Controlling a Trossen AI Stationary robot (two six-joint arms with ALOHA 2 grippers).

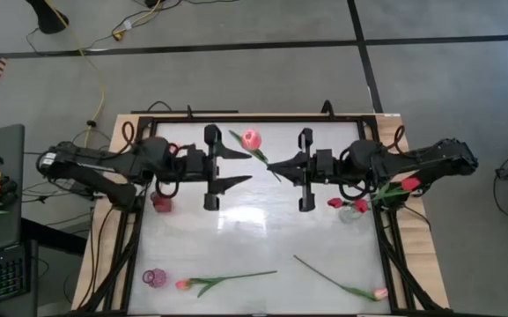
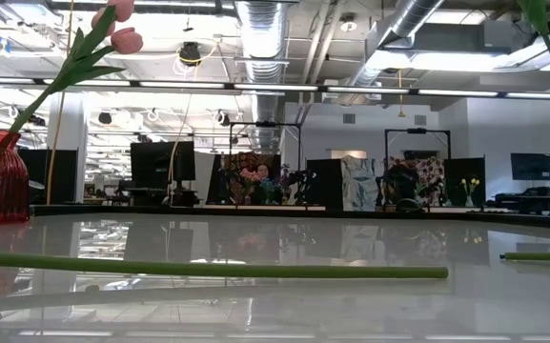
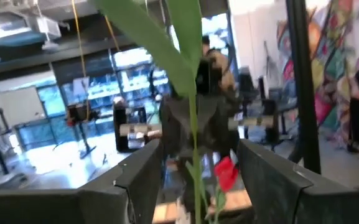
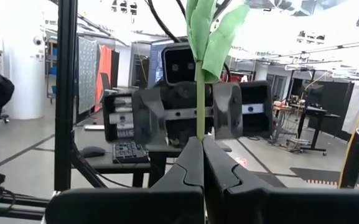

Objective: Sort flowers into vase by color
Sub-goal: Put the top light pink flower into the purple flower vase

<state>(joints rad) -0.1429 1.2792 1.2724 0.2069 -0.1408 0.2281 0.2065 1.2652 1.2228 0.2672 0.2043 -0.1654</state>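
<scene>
A glossy white table point(image 1: 262, 233) fills the lower middle of the overhead view, with two dark arms meeting above its far half. The right gripper point(image 1: 273, 166) pinches the stem of a pink tulip point(image 1: 252, 138) between closed fingers, while the left gripper point(image 1: 243, 166) faces it, jaws half open. Two more tulips point(image 1: 223, 281) lie flat along the near edge, beside a small magenta vase point(image 1: 154, 277).

Right hand point(image 1: 273, 166) pinched shut mid-table, facing half-open left hand point(image 1: 245, 166).

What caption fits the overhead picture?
Right tool pinches a pink tulip by its stem above the table, facing the open left tool.
</scene>
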